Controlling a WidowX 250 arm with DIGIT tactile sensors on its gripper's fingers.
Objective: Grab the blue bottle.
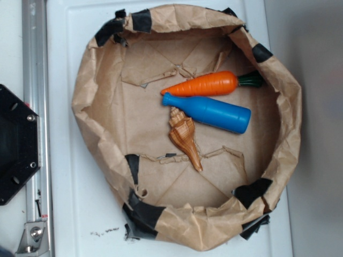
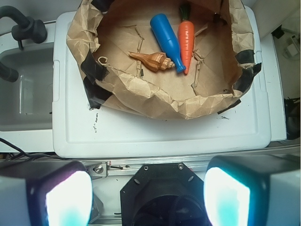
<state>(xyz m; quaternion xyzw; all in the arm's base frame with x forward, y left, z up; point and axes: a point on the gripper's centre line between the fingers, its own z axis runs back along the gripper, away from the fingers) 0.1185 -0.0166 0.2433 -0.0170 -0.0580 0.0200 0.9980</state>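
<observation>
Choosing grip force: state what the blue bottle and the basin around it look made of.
Blue bottle: likely hard plastic or painted wood; smooth, uniform colour with a soft sheen. Basin: crumpled brown paper, creased and matte, patched with black tape.

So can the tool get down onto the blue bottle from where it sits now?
Probably yes. The tool is open, outside the paper bowl; nothing covers the blue bottle. The carrot alongside and the seashell at its neck crowd the grasp.
</observation>
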